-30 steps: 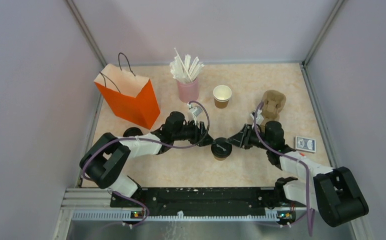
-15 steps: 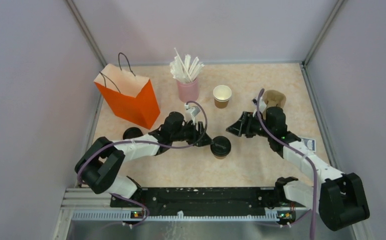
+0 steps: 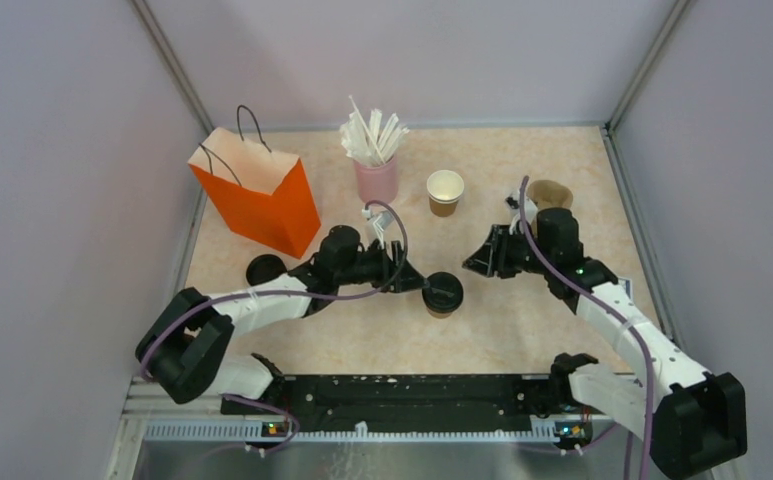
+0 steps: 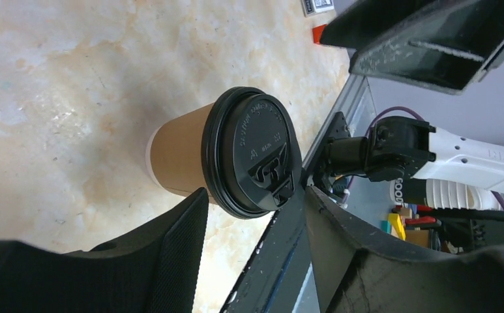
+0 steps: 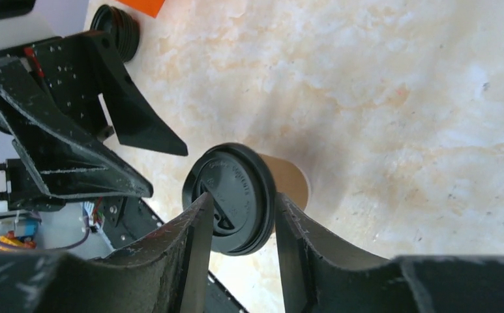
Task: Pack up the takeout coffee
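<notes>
Nearest the arm bases, in the middle of the table (image 3: 522, 330), stands one brown paper cup with its black lid on (image 3: 443, 294). The left gripper (image 3: 411, 279) lies low just beside it on the left. Its jaws are spread and hold nothing, and the wrist view shows the cup standing just past the fingertips. The right gripper (image 3: 474, 266) is a little apart from the cup on the other side. Its jaws are parted more narrowly and are also empty, and its wrist view looks at the lid through the gap.

I judge the step in hand to be taking up this capped cup. The left arm looks best placed for it. The next move calls for the left jaws to slide around the paper wall below the lid and close gently enough not to crush it, keeping the cup upright.

A stack of loose black lids stands to the left, near the foot of the orange bag (image 3: 262, 200). Farther back stand the pink cup of white straws (image 3: 376, 182), an open brown cup (image 3: 445, 191) and the tan pulp carrier (image 3: 552, 192), which is partly hidden by the right arm.

The count is two cups, one fitted lid, one stack of lids, one bag, one straw cup and one carrier.
</notes>
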You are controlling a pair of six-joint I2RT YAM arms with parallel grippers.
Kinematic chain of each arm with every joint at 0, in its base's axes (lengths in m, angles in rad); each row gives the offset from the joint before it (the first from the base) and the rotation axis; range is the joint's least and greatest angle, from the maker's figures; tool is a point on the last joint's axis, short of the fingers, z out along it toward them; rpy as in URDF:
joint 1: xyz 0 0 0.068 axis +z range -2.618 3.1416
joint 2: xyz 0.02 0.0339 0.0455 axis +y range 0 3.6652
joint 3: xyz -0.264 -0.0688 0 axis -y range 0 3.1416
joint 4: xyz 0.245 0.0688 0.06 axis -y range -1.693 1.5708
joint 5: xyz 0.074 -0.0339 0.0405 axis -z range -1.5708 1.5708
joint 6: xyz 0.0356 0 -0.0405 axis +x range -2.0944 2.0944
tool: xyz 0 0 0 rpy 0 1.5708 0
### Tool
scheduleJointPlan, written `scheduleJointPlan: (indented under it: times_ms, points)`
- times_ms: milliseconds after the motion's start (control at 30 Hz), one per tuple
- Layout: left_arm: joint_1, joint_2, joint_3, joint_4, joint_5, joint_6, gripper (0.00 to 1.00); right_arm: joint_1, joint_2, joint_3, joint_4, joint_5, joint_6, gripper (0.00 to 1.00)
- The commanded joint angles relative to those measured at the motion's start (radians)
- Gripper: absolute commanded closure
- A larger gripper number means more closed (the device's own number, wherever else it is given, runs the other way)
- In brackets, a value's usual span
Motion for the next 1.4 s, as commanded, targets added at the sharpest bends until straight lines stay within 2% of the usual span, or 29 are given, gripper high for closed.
scheduleJointPlan:
  times_ms: [0, 167, 233, 300, 467, 533, 600, 667, 700, 900, 1367]
  points:
    - [-0.001, -0.087, 0.034, -0.119, -0.081, 0.058, 0.39, 0.083, -0.037, 0.076, -0.076, 0.055, -0.020, 0.62]
    - [-0.001, -0.122, 0.025, -0.165, -0.170, 0.133, 0.40, 0.180, -0.048, 0.061, -0.089, 0.105, 0.013, 0.68]
    - [0.001, -0.098, 0.042, -0.145, -0.127, 0.164, 0.35, 0.180, -0.089, 0.029, -0.087, 0.165, 0.101, 0.60]
    - [0.001, -0.063, 0.077, -0.147, -0.083, 0.203, 0.34, 0.180, -0.162, -0.029, -0.059, 0.229, 0.233, 0.59]
    - [0.000, 0.046, 0.178, -0.211, -0.039, 0.289, 0.33, 0.181, -0.325, -0.214, 0.069, 0.176, 0.459, 0.57]
    - [0.000, 0.083, 0.200, -0.222, -0.027, 0.318, 0.31, 0.181, -0.360, -0.257, 0.077, 0.144, 0.496, 0.55]
    - [0.000, 0.109, 0.210, -0.220, -0.027, 0.330, 0.30, 0.182, -0.406, -0.290, 0.049, 0.145, 0.514, 0.48]
    - [0.001, 0.133, 0.208, -0.202, -0.015, 0.327, 0.30, 0.184, -0.452, -0.335, 0.053, 0.146, 0.547, 0.48]
    - [0.000, 0.145, 0.205, -0.189, -0.006, 0.323, 0.30, 0.185, -0.468, -0.360, 0.079, 0.136, 0.565, 0.51]
    - [-0.002, 0.170, 0.172, -0.125, 0.016, 0.288, 0.31, 0.197, -0.432, -0.474, 0.285, 0.056, 0.644, 0.58]
    - [-0.008, 0.173, 0.104, -0.054, 0.006, 0.212, 0.38, 0.219, -0.306, -0.534, 0.468, 0.077, 0.674, 0.61]
